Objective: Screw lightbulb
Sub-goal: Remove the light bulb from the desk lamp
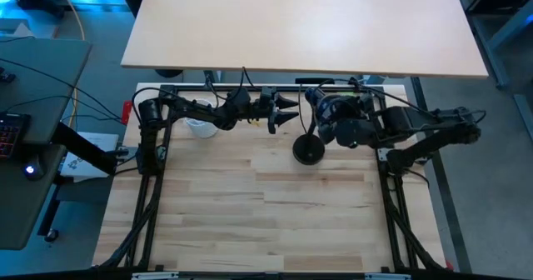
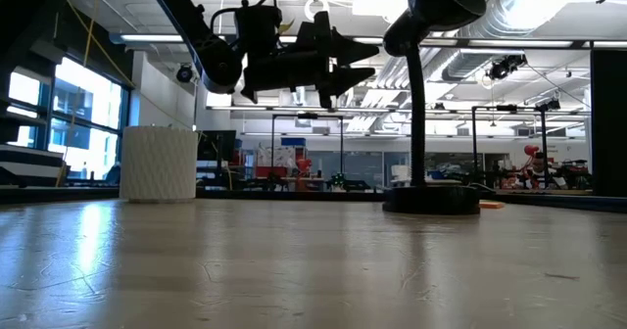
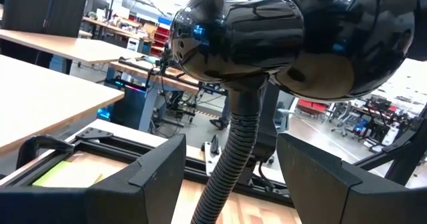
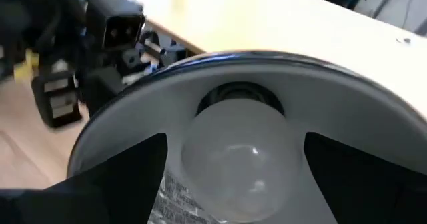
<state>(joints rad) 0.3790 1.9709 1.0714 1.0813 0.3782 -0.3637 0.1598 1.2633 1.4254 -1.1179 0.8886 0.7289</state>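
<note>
text: grey print is showing on the lightbulb (image 4: 235, 159) glass near its base | legibility: too blurred to read | other labels, brands, numbers: none showing readable

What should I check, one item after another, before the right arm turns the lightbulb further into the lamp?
1. Lightbulb sits inside the lamp shade, its base toward the socket: ok.
2. Right gripper has a finger on each side of the bulb: ok. Firm contact: no.
3. How deep the thread is in the socket: cannot tell, the base is hidden behind the bulb.
4. Left gripper is open, with the lamp neck just beyond its fingertips, not clamped: not ok if it should steady the lamp.
5. Lamp base rests flat on the table: ok.
6. White cup stands apart from the lamp: ok.
</note>
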